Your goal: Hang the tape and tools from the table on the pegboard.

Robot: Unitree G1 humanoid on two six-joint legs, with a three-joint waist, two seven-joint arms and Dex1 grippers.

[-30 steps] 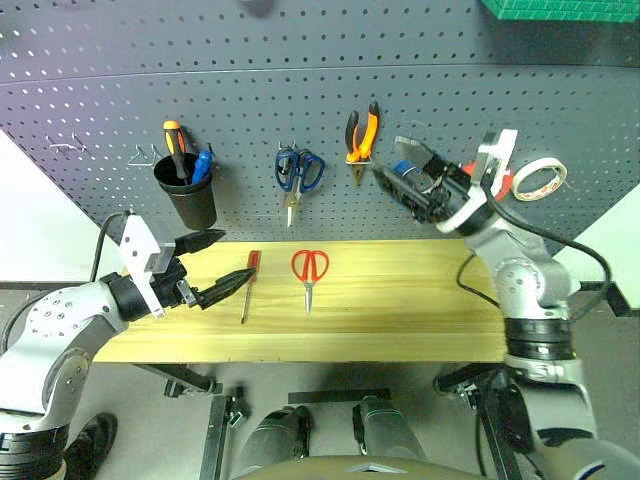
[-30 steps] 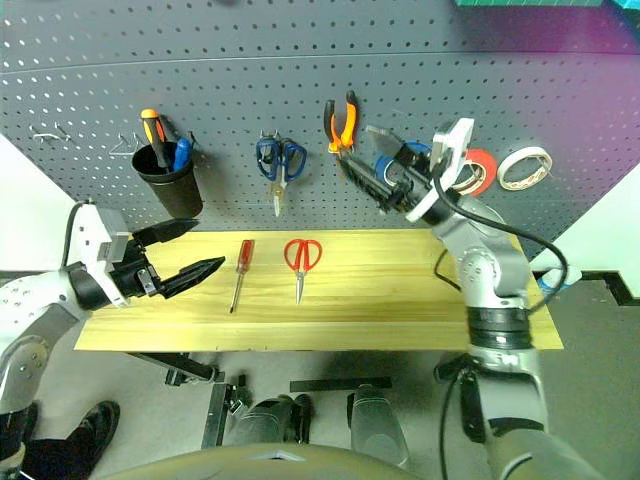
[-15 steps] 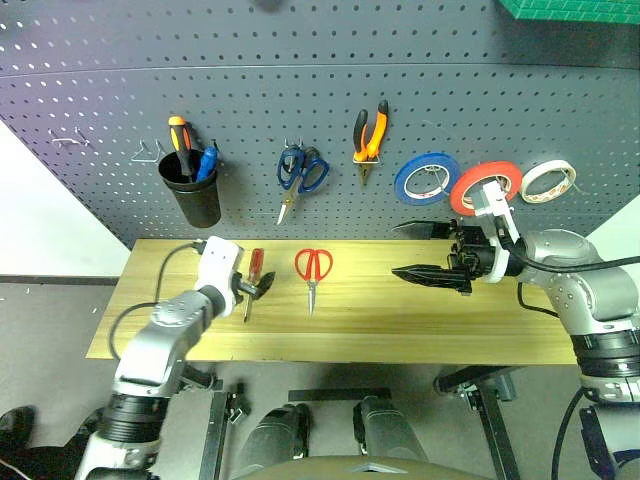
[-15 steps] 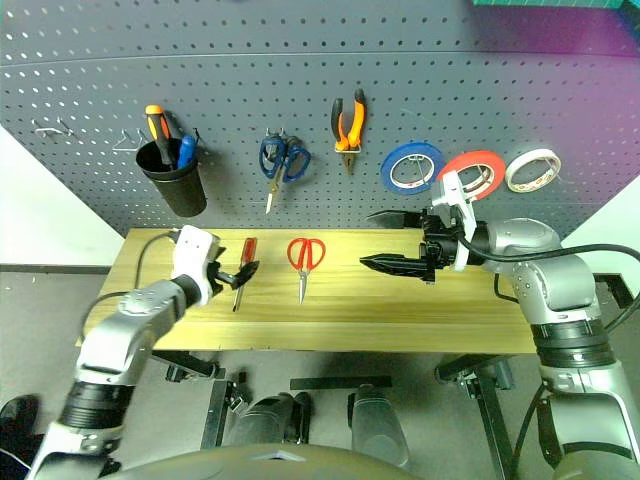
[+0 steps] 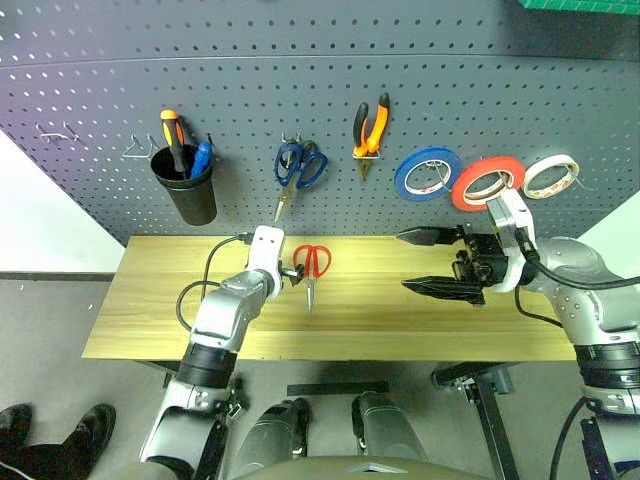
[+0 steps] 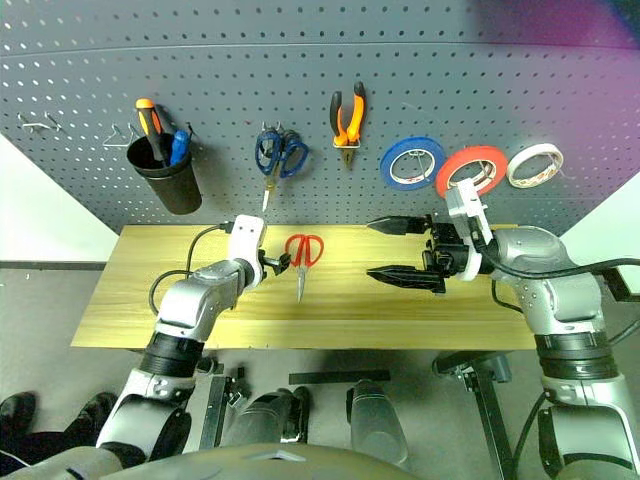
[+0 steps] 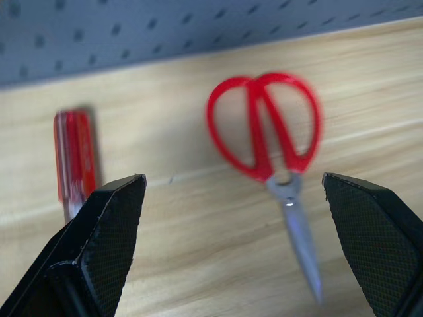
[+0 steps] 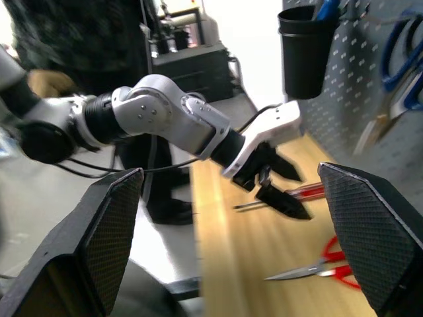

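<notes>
A dark grey perforated pegboard (image 5: 300, 90) is backing the long pale wooden plank surface (image 5: 380, 320) we are working over. Our left pincer (image 5: 293, 272) is standing wide and empty, hovering just beside the handles of the red-handled scissors with steel blades (image 5: 310, 270), with the slim red-handled screwdriver (image 7: 74, 162) lying near its other side. Our right pincer (image 5: 428, 262) is also gaping wide and empty above the surface, well apart from both tools.

We judge the step in hand to be taking the red scissors. To do it well, we should be lowering the left pincer so its fingers straddle the closed handle loops, staying clear of the screwdriver, then closing firmly before lifting.

Counting on the board: three tape rolls, blue (image 5: 427, 174), red (image 5: 487, 183) and white (image 5: 551, 176); one orange-and-black pliers (image 5: 367, 132); one blue-handled scissors (image 5: 298, 170); one black cup (image 5: 185, 190) holding two screwdrivers. On the surface: one scissors, one screwdriver.
</notes>
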